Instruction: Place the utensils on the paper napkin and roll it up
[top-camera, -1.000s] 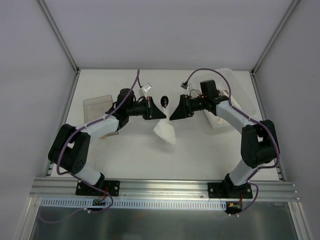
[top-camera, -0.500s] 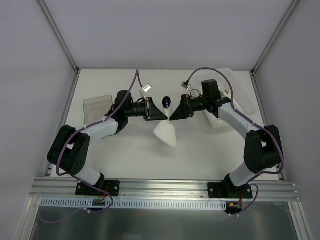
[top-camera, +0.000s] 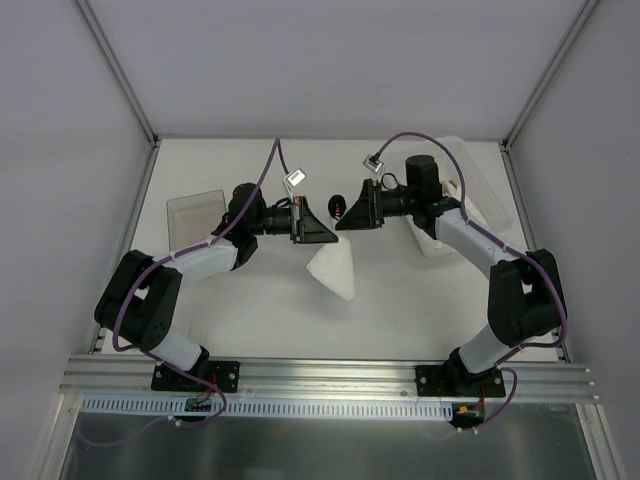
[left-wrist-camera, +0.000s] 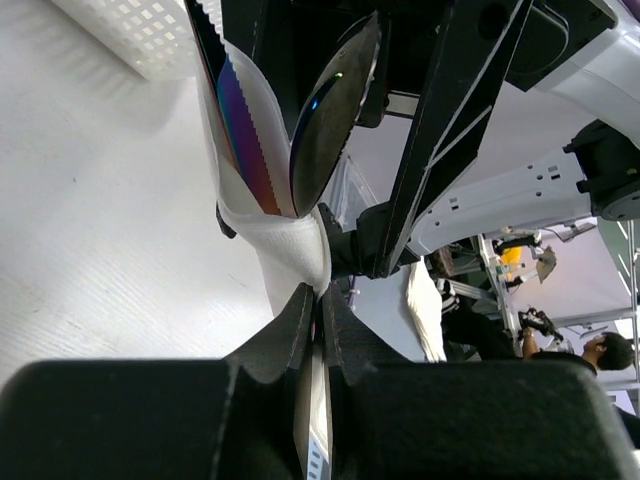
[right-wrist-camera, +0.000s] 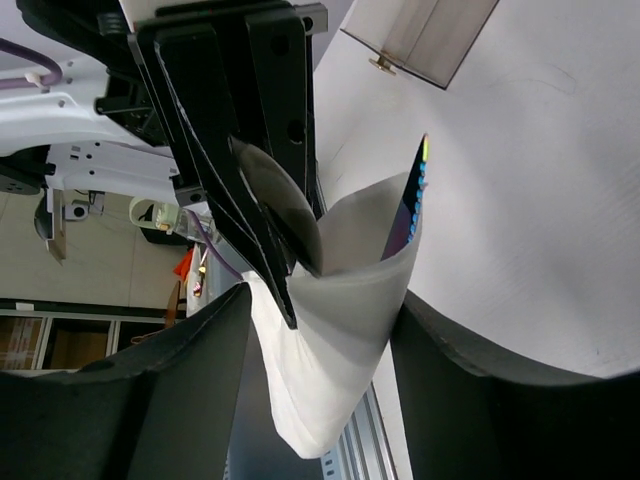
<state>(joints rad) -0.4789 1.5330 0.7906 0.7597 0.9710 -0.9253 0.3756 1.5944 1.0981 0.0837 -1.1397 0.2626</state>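
My left gripper (top-camera: 322, 232) is shut, pinching the paper napkin (top-camera: 333, 268) with the utensils wrapped in it, held above the table. In the left wrist view the napkin (left-wrist-camera: 290, 245) fans out from my left gripper (left-wrist-camera: 318, 300), with the iridescent piece (left-wrist-camera: 245, 130) and the black spoon bowl (left-wrist-camera: 330, 110) sticking out of it. My right gripper (top-camera: 345, 216) faces the left one. In the right wrist view my right gripper (right-wrist-camera: 325, 340) is open, one finger on each side of the napkin cone (right-wrist-camera: 345, 300). The iridescent piece (right-wrist-camera: 410, 200) and spoon bowl (right-wrist-camera: 285, 205) show there. The spoon bowl (top-camera: 339, 205) also shows from above.
A clear plastic box (top-camera: 195, 212) stands at the left, also in the right wrist view (right-wrist-camera: 420, 40). A white perforated basket (top-camera: 470, 190) stands at the right, also in the left wrist view (left-wrist-camera: 140, 40). Metal frame posts border the table.
My left gripper has lifted the napkin bundle a little. My right gripper has moved up, closing in around the bundle. The hanging napkin corner hardly shifted sideways.
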